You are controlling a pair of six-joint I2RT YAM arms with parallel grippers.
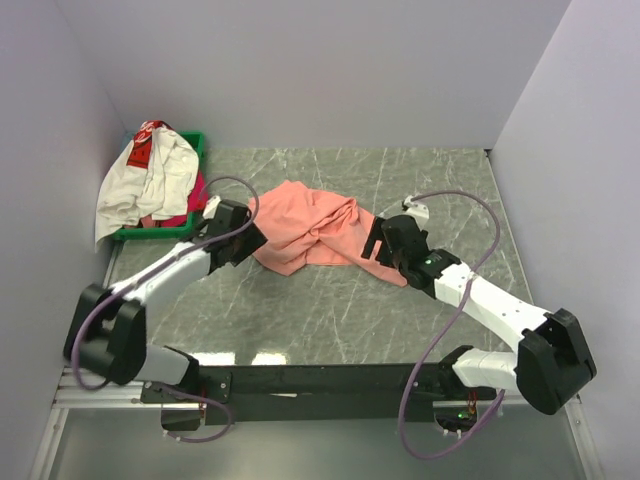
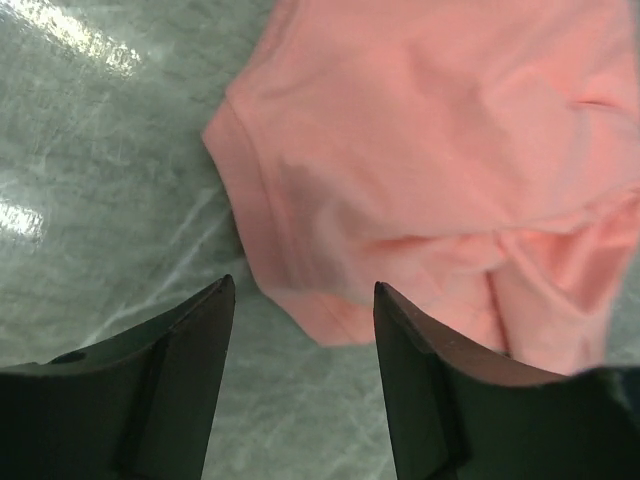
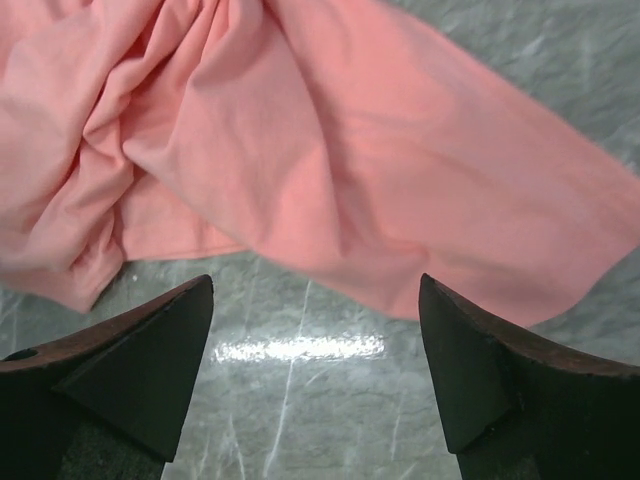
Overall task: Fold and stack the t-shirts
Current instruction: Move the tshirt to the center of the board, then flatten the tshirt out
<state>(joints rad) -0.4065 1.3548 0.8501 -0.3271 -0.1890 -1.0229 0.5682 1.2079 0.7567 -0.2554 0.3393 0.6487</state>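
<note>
Left wrist: recorded left fingers point(image 2: 190, 350) spread, empty, just short of salmon-pink t-shirt point(image 2: 420, 150) hemmed edge on desk point(image 2: 100, 180). Right wrist: recorded right fingers point(image 3: 150, 340) spread, empty, bunched cloth just beyond tips. Judged step: spreading shirt flat before folding. Next called for: closing on both edges.

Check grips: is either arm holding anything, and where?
Nothing held. Left gripper and right gripper both stand open and empty at the salmon-pink shirt's edges.

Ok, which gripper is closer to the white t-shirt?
Left. The left gripper sits just right of the white t-shirt, at one edge of the salmon shirt; the right gripper is across it.
</note>
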